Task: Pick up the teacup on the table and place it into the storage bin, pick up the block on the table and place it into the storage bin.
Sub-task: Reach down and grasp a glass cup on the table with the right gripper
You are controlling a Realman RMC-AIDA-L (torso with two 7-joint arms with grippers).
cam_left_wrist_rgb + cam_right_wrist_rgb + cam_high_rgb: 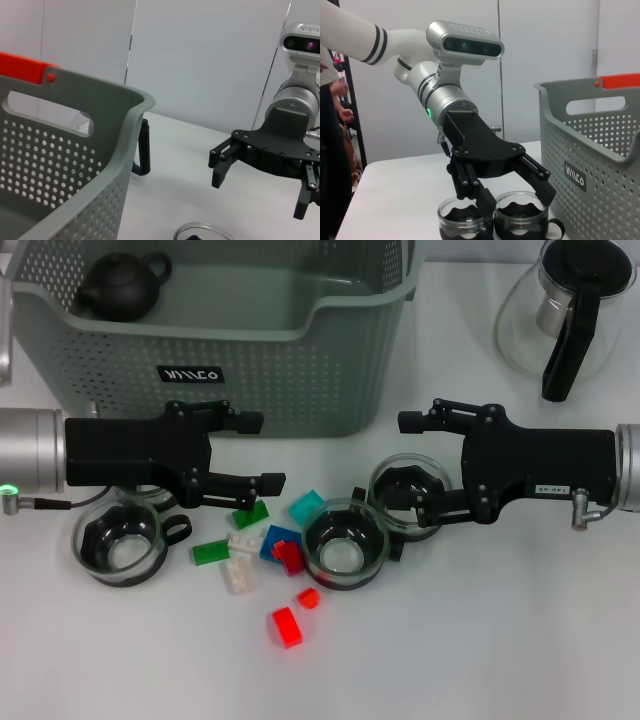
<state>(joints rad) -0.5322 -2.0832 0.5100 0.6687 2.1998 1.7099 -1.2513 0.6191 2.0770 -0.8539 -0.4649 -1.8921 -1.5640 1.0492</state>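
In the head view, the large grey-green perforated plastic storage bin point(250, 350) fills the upper left of the frame; a dark round teapot point(122, 285) already lies inside it.

Below the bin, at the left of the frame, the left gripper point(255, 455) reaches toward the centre with its jaws spread wide and nothing between them. Just under its lower finger lies a flat green plastic block point(251, 514), with a white block point(241, 562), a blue one point(277, 541) and several red ones point(287, 626) scattered lower in the middle. A clear glass teacup with a black base point(119, 542) stands at lower left, under the left arm.

The right gripper point(390, 465) comes in from the right side, also open. Its lower finger hovers well above a second glass teacup point(408, 495), while a third teacup point(344, 544) stands just beside it, lower and more to the centre.

I judge the right gripper is the nearer one for a teacup: the cup sits below its lower fingertip. The left gripper is nearer to the blocks.

A glass pitcher with a black handle point(565, 310) stands at upper right.
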